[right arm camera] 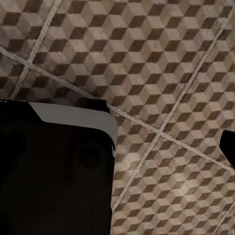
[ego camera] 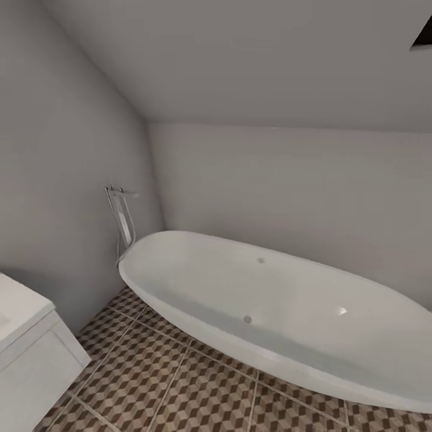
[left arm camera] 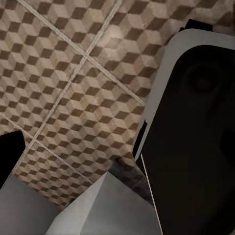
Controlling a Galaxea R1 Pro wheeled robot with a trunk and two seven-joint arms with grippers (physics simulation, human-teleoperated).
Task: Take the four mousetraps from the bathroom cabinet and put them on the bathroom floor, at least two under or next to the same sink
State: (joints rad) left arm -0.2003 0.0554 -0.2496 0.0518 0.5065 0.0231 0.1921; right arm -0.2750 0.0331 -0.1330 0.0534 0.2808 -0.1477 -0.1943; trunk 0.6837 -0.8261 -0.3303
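Where the two grey walls (ego camera: 72, 150) meet beneath a sloping ceiling (ego camera: 270, 54), a white oval bathtub (ego camera: 288, 312) stands on the bathroom floor (ego camera: 180, 384), its long axis running from the corner outward along the far wall. A chrome floor-standing tap with a hose (ego camera: 122, 219) rises just beside the tub's corner end, close to the left-hand wall. At the near left edge of the tiled floor stands the corner of a white vanity unit (ego camera: 36, 360), with the rim of the sink (ego camera: 15, 309) visible on top; vanity and tub are well apart, with bare tiles between them. The tiles carry a brown, beige and tan cube pattern divided by pale grout lines.

In the left wrist view, a large dark, grey-edged part of the robot (left arm camera: 196, 132) overlaps the same patterned floor, and pale grey surfaces (left arm camera: 98, 210) lie at one edge. In the right wrist view, a similar dark body with a light grey edge (right arm camera: 54, 166) hangs over the tiles. Whether the fingers of either gripper are released or clenched cannot be told from these pictures. No mousetrap can be located.
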